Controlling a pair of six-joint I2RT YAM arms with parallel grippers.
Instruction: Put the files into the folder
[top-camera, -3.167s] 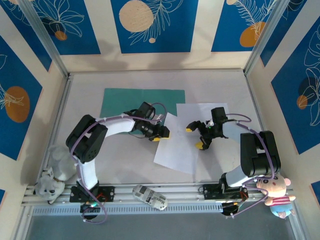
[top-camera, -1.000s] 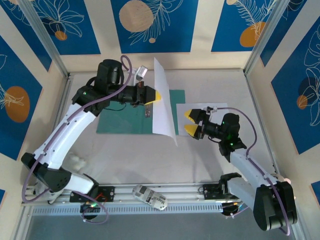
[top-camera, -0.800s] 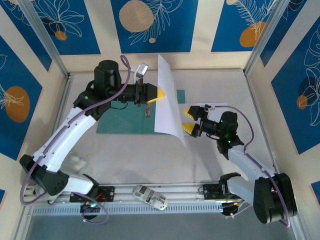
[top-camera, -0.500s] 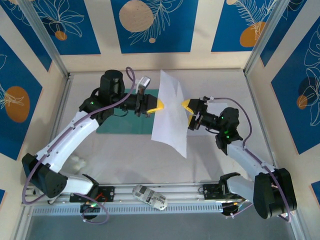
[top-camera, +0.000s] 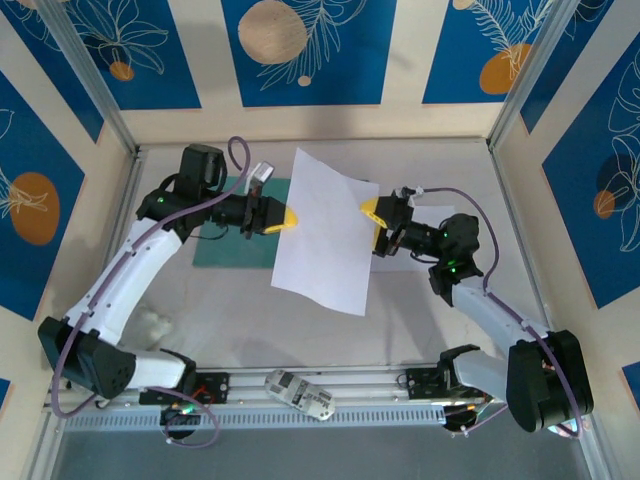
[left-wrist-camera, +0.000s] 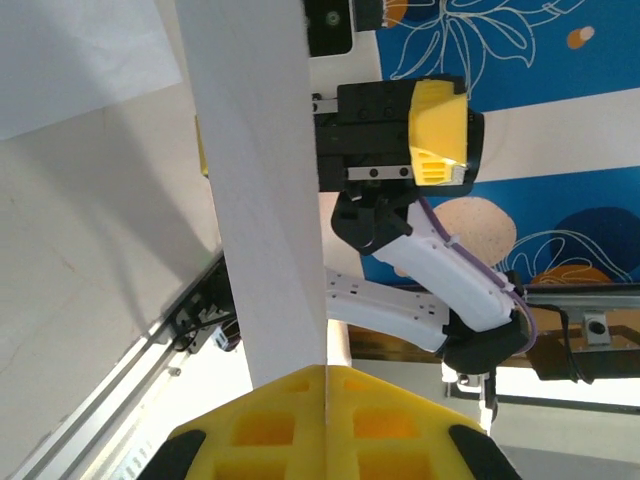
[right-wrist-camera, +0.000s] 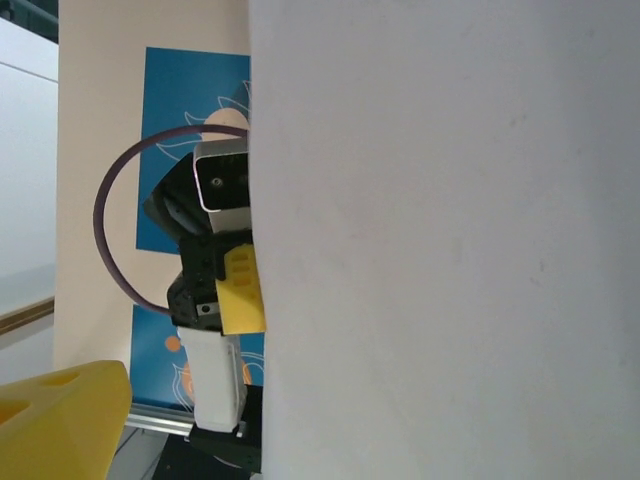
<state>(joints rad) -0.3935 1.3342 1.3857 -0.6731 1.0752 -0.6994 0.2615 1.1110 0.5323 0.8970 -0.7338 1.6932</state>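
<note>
- table (top-camera: 420, 330): pale grey top, both arms bolted at the near edge.
- held sheet (top-camera: 325, 235): white file, up off the table mid-scene between the two arms, tilted. In the top view its left part overlaps the right end of the folder. Left wrist view has it as a tall white strip (left-wrist-camera: 265, 200) running up from the fingers.
- folder (top-camera: 225, 245): teal, lying flat on the table at far left. Partly covered by the left arm and the held sheet. Can't tell if the clip is exposed.
- second sheet (left-wrist-camera: 70, 50): white file flat on the table, seen past the held sheet in the left wrist view, on the right arm's side.
- left arm (top-camera: 140, 270): stretched out over the folder, wrist pointing right.
- right arm (top-camera: 490, 310): reaching left toward the held sheet's right edge.
- left fingers (top-camera: 283, 217): clenched on the held sheet's left edge. The left wrist view shows the paper edge pinched between the two yellow pads (left-wrist-camera: 270, 430).
- right fingers (top-camera: 368, 208): spread wide, released, one yellow pad on each side of the sheet's right edge (left-wrist-camera: 440, 130). Can't tell whether either pad touches the paper. In the right wrist view one pad (right-wrist-camera: 60, 410) sits well apart from the sheet face.
- small white device (top-camera: 300, 392): on the rail at the near edge between the arm bases.
</note>
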